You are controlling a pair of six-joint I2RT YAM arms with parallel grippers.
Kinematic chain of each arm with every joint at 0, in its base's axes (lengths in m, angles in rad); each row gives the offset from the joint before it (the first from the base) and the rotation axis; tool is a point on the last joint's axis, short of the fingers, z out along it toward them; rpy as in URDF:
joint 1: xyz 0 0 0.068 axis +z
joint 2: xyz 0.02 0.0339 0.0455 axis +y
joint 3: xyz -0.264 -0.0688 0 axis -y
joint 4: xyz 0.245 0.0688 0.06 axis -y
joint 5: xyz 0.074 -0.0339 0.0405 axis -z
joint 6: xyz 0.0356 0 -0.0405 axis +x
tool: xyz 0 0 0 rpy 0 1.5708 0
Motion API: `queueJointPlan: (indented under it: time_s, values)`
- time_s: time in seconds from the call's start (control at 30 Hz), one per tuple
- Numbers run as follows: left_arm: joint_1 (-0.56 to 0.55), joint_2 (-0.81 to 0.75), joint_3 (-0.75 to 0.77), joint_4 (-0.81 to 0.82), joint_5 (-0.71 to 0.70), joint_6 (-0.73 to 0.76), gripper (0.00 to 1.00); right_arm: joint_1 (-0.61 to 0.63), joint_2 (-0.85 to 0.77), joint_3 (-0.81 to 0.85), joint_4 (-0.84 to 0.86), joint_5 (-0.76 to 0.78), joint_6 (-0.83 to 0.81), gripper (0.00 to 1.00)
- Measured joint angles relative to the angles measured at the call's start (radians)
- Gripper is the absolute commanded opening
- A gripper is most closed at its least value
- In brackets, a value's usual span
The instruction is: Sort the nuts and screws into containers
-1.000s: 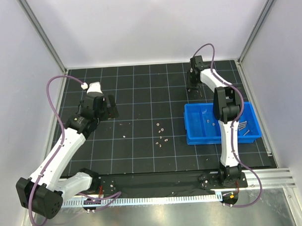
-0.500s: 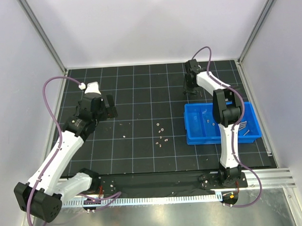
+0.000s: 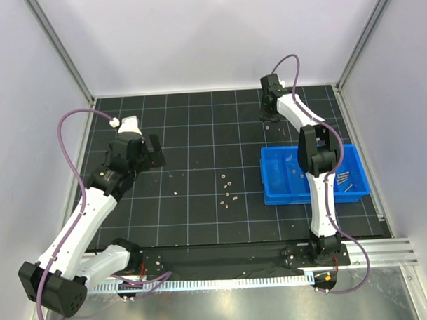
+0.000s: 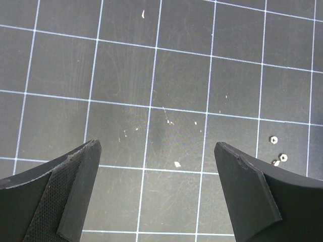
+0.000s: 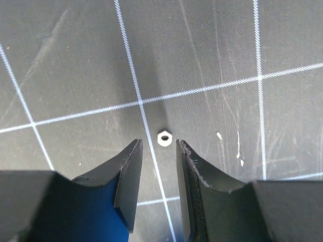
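A single nut (image 5: 164, 137) lies flat on the tabletop (image 5: 212, 60) at the centre of the right wrist view. It sits just above the tips of the right gripper (image 5: 158, 147), in line with the gap. Being a ring, it has no long axis to match. The jaws stand partly open, a little wider than the nut, and hold nothing. Bare grid surrounds it. In the top view this spot is upper right, just beyond the far edge of the blue tray (image 3: 279, 194). The left gripper (image 4: 157, 147), wide open and empty, hovers at middle left, with other nuts (image 4: 274, 139) at the right edge of its view.
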Motion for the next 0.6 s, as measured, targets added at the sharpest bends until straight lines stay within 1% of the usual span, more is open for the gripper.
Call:
queueJointPlan:
  time_s: [0.27,0.47,0.6]
  values:
    - [0.000,0.000,0.000,0.000,0.000,0.000,1.00,0.000,0.035,0.008,-0.040,0.010,-0.014,0.40]
    - [0.000,-0.001,0.000,0.000,0.000,0.000,1.00,0.000,0.041,0.009,-0.043,0.018,-0.034,0.42]
    - [0.000,-0.002,0.000,0.000,0.000,0.000,1.00,0.000,0.073,0.021,-0.042,0.017,-0.044,0.42]
